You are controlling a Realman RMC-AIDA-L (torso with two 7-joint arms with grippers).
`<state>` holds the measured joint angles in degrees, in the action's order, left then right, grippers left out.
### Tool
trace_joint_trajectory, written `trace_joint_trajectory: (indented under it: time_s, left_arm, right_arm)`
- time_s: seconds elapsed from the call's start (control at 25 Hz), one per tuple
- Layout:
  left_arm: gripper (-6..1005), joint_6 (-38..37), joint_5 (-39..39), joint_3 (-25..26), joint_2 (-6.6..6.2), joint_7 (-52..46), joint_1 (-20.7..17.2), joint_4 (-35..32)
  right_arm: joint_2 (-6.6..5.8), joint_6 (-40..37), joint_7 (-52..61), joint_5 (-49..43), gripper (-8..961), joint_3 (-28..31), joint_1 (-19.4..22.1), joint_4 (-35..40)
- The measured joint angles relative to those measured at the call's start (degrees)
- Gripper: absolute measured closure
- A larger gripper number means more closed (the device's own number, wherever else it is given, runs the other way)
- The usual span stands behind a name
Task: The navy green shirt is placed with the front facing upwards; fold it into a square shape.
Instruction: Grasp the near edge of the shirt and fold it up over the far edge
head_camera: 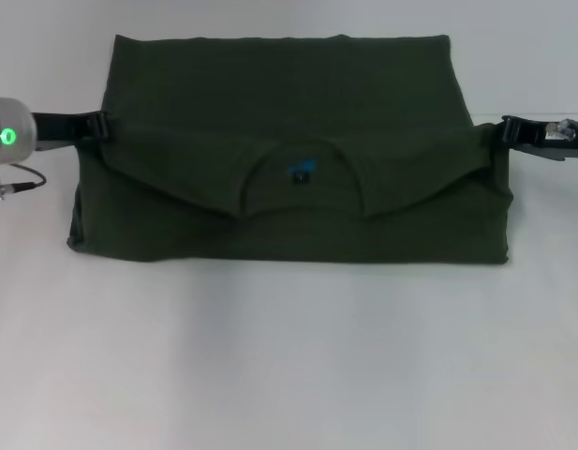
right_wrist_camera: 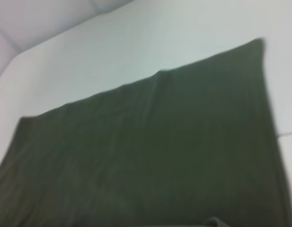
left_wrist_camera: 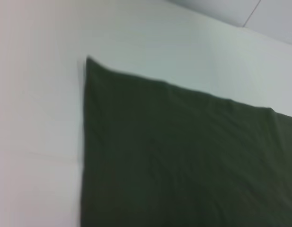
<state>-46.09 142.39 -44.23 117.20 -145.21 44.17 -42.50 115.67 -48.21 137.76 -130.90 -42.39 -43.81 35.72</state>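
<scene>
Two arms reach in from the sides of the head view, one at each end of the navy green shirt (head_camera: 289,155), which lies across the upper middle of the frame on the white worktop (head_camera: 289,356). At the far left edge sits the left arm's grey wrist housing with a lit green ring, a thin cable hanging beneath it, and from it the left pincer (head_camera: 99,126) stretches rightward to meet the shirt's left edge at the level of the folded layer; its fingers are closed on the cloth. The shirt itself is partly folded: its upper portion has been laid over the lower part, so the plain dark front faces up and the curved neckline hangs toward the near edge, with the blue neck label (head_camera: 301,171) showing inside the collar arc at the centre. Its near hem runs straight across the middle of the frame, and the lower layer sticks out a little at both bottom corners. At the right edge of the frame the right pincer (head_camera: 506,131), black with a cable behind it, touches the shirt's right edge at much the same height; its fingers are also closed on the cloth. Both wrist views show only dark green cloth spread flat on the pale worktop.
</scene>
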Motion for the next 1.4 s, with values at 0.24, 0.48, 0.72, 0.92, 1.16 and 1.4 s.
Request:
trace_joint_trajectory:
  time_s: [0.24,0.48,0.72,0.92,1.16,1.4]
  left_arm:
    - [964,9.26,1.18,-4.72,0.10,0.39,1.76,4.99]
    - [963,12.18,4.35,-3.85,-0.32,-1.71,3.42,7.19]
    - [962,13.37,4.55,-4.01,-0.37,-2.21,3.61,7.17]
    - [961,14.31,4.58,-4.26,-0.35,-2.06,4.01,7.18]
    - [961,16.12,5.76,-4.63,0.17,-1.94,4.47,7.79]
    - [960,16.42,6.07,-4.68,0.23,-2.16,4.70,8.06]
  right_arm:
    - [-0.02,6.10,0.15,-0.20,932,-3.12,-2.18,-2.84]
    - [-0.82,9.22,0.31,-0.27,932,-4.83,-5.12,-5.15]
    - [-1.32,12.09,0.49,-1.83,931,-5.63,-8.11,-7.51]
    - [-1.59,13.25,1.61,-3.35,931,-5.67,-9.29,-8.07]
    - [-1.45,14.08,1.97,-5.11,928,-5.69,-10.05,-8.56]
    - [-1.42,14.18,2.12,-5.62,907,-5.92,-10.61,-9.00]
